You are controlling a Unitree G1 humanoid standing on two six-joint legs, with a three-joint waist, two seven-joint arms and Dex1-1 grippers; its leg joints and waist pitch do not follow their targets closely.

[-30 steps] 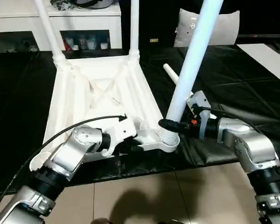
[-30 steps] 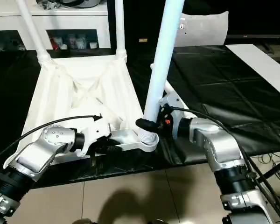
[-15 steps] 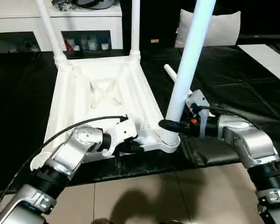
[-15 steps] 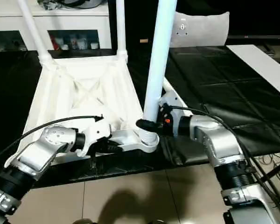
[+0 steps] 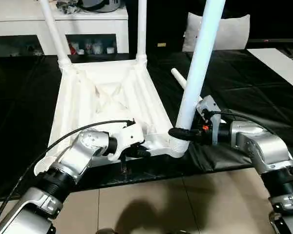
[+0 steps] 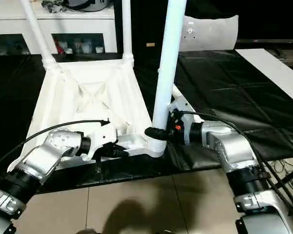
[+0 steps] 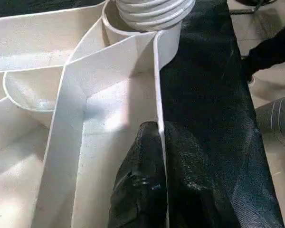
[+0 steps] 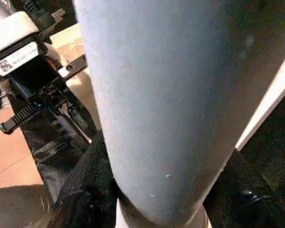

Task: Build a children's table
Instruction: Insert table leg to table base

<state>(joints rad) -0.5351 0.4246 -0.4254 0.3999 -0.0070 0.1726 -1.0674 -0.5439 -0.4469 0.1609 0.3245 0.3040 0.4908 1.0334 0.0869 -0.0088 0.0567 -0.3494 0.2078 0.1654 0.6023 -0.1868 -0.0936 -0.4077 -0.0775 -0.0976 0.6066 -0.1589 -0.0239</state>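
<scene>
Now nearer upright than a second ago, leg [image 5: 198,68] in near-right socket [image 5: 177,146], long axis rising from right gripper [image 5: 178,133] pinching its base. Pinching the top [image 5: 100,92] rim just beside that socket, left gripper [image 7: 157,142]; nearer the leg, though, the right

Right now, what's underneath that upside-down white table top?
The table top lies ribs-up on a black-covered work table, which shows all around it. Whatever lies directly beneath is covered. A loose leg lies beside it, partly hidden behind the leg held by the right gripper.

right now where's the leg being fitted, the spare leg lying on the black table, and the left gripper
leg being fitted [image 5: 195,73], left eye view, mid shaft
spare leg [image 5: 178,76], left eye view, its far end
left gripper [image 7: 160,142], left wrist view, fingertips pinching the top's side wall
</scene>
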